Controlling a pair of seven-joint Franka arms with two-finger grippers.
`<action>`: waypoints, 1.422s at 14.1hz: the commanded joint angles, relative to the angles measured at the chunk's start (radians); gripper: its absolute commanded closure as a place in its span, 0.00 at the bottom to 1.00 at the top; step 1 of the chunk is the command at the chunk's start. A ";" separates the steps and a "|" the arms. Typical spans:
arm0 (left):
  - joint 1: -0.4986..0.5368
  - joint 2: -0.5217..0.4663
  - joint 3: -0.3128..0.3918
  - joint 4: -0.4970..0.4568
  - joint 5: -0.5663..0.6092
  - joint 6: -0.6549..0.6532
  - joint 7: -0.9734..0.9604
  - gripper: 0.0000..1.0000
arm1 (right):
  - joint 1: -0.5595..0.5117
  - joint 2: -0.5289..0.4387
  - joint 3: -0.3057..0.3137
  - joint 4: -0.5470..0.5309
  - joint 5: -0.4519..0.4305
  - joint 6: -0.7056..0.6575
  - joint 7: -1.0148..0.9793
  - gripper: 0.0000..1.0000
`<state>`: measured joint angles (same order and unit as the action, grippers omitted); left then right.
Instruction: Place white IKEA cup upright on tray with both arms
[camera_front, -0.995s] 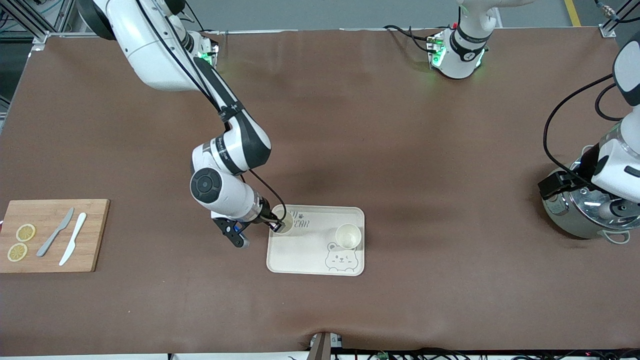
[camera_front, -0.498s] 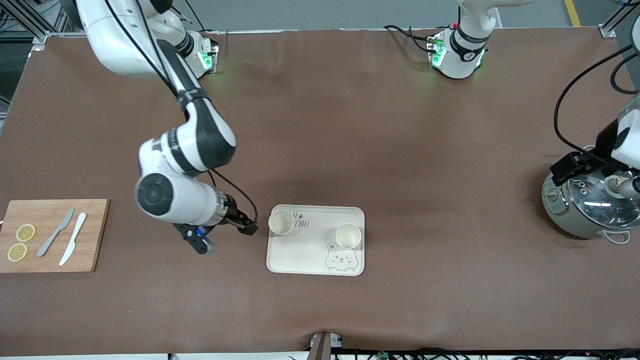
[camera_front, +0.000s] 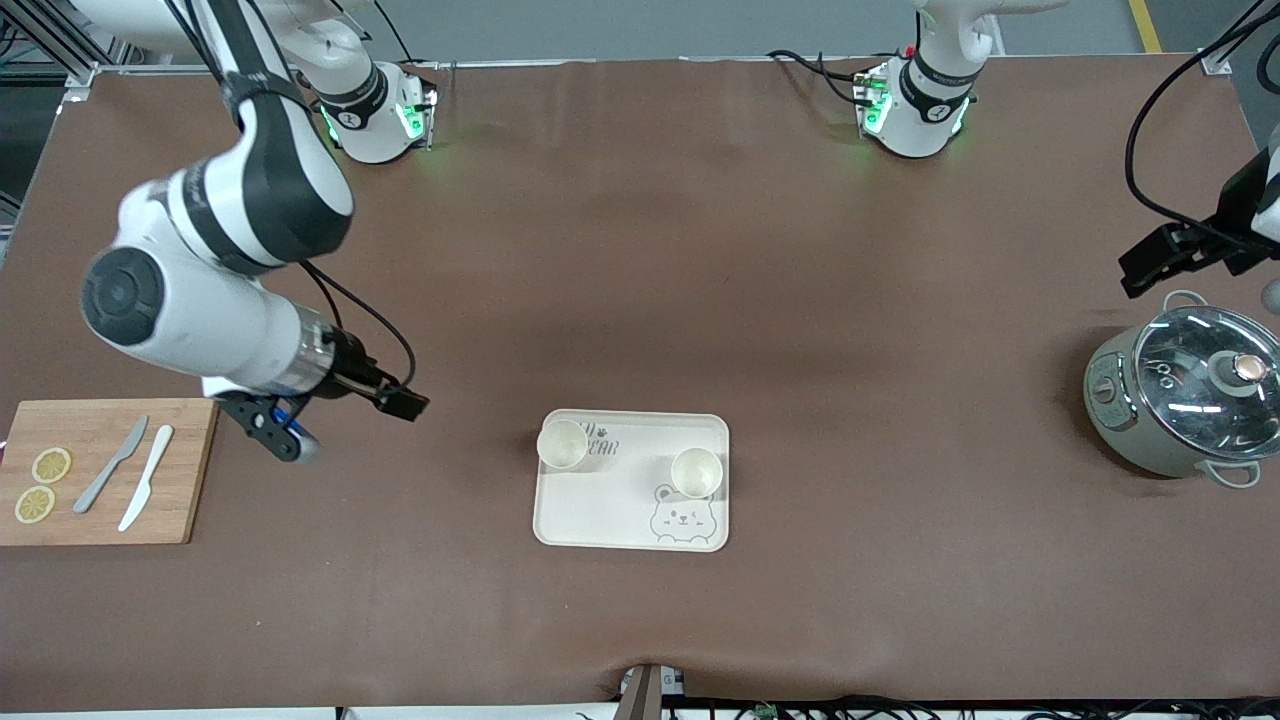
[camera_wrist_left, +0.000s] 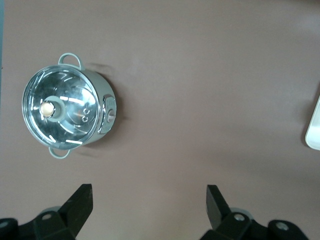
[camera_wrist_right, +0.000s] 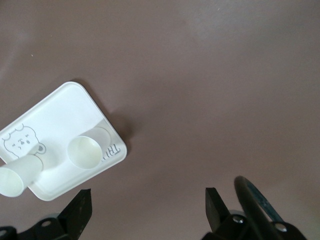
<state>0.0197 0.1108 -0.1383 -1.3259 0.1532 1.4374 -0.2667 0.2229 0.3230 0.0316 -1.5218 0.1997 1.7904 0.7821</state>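
Observation:
The cream tray with the bear drawing lies near the middle of the table. Two white cups stand upright on it, mouths up. One cup is at the corner by the lettering. The other cup is by the bear face. The right wrist view shows the tray and both cups. My right gripper is open and empty, in the air between the tray and the cutting board; its jaws show only bare table. My left gripper is open and empty, up over the table beside the pot.
A steel pot with a glass lid stands at the left arm's end, also in the left wrist view. A wooden cutting board with two knives and lemon slices lies at the right arm's end.
My right gripper let go of the cup by the lettering and drew away from the tray toward the cutting board, rising. My left arm lifted away from over the pot.

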 joint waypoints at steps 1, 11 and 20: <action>0.028 -0.036 -0.007 -0.033 -0.035 -0.008 0.056 0.00 | -0.085 -0.149 0.014 -0.164 -0.008 0.024 -0.165 0.00; -0.049 -0.146 0.121 -0.211 -0.099 0.101 0.169 0.00 | -0.261 -0.350 0.013 -0.193 -0.138 -0.111 -0.641 0.00; -0.057 -0.138 0.115 -0.210 -0.101 0.115 0.176 0.00 | -0.246 -0.369 0.024 -0.044 -0.197 -0.209 -0.659 0.00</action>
<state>-0.0394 -0.0087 -0.0230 -1.5145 0.0742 1.5433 -0.1152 -0.0193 -0.0776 0.0420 -1.6179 0.0403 1.6030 0.1376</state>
